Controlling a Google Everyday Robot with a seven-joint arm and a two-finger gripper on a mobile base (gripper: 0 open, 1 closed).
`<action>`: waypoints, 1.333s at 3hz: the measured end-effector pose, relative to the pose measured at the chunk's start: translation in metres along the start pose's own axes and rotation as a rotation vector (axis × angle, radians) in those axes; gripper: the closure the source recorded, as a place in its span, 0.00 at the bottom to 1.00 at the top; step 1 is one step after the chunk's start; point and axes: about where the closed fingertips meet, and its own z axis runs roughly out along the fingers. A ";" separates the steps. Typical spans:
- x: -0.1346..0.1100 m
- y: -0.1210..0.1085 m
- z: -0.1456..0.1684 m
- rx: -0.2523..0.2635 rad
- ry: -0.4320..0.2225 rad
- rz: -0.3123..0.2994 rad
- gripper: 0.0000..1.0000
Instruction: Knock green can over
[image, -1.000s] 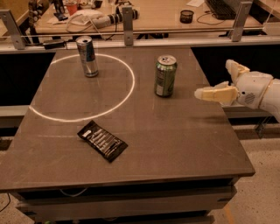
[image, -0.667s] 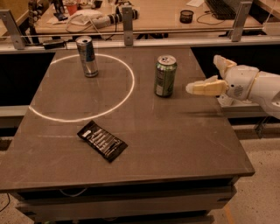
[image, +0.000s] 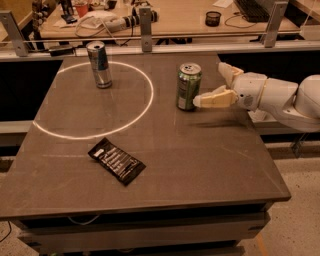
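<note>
The green can (image: 189, 86) stands upright on the dark table (image: 210, 165), right of the white circle marking. My gripper (image: 208, 83) comes in from the right at can height, with its white arm behind it. It is open and empty. The lower finger (image: 217, 98) points left, and its tip is at the can's right side, touching it or nearly so. The upper finger (image: 226, 73) points left and back, toward the space behind the can.
A taller slim blue-and-silver can (image: 99, 65) stands inside the white circle (image: 145, 107) at the back left. A black snack packet (image: 116, 161) lies flat toward the front left. A railing and a cluttered desk (image: 175, 20) lie behind the table.
My gripper has moved left across the table's right side, from well clear of the green can to right beside it. The can still stands upright in the same spot.
</note>
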 end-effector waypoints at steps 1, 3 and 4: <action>0.008 0.005 0.023 -0.054 -0.006 -0.002 0.00; 0.009 0.037 0.057 -0.178 0.011 -0.020 0.00; 0.005 0.046 0.064 -0.216 0.021 -0.041 0.16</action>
